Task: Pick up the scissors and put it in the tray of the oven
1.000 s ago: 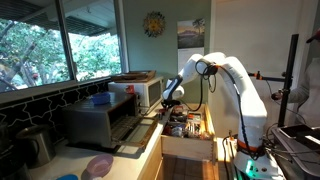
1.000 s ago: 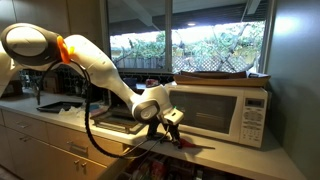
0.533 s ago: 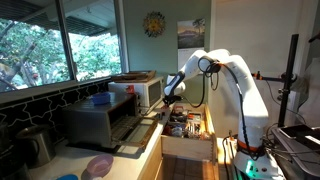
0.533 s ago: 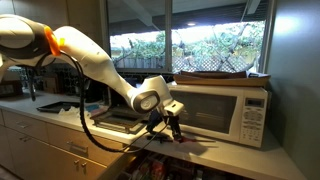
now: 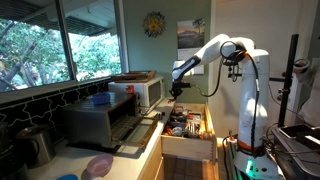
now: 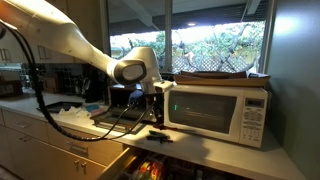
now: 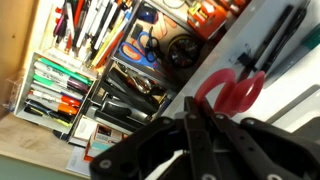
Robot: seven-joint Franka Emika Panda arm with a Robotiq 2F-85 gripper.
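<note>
Wrist view only: one pair of scissors [image 7: 248, 88], red-handled, is held in the claw.
Exterior views only: gripper [image 5: 178, 90] hangs above the open drawer [image 5: 186, 148], in front of the microwave [image 6: 215, 108]; the oven [image 5: 98, 122] has its door dropped open.
Claw: fingers together, holding the scissors.
Counts: one oven, one microwave, one drawer.

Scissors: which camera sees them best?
The wrist view. It looks straight down on the scissors, close up. You can see their red handles, but not the blades held in the claw. In both exterior views they are small and dim.
</note>
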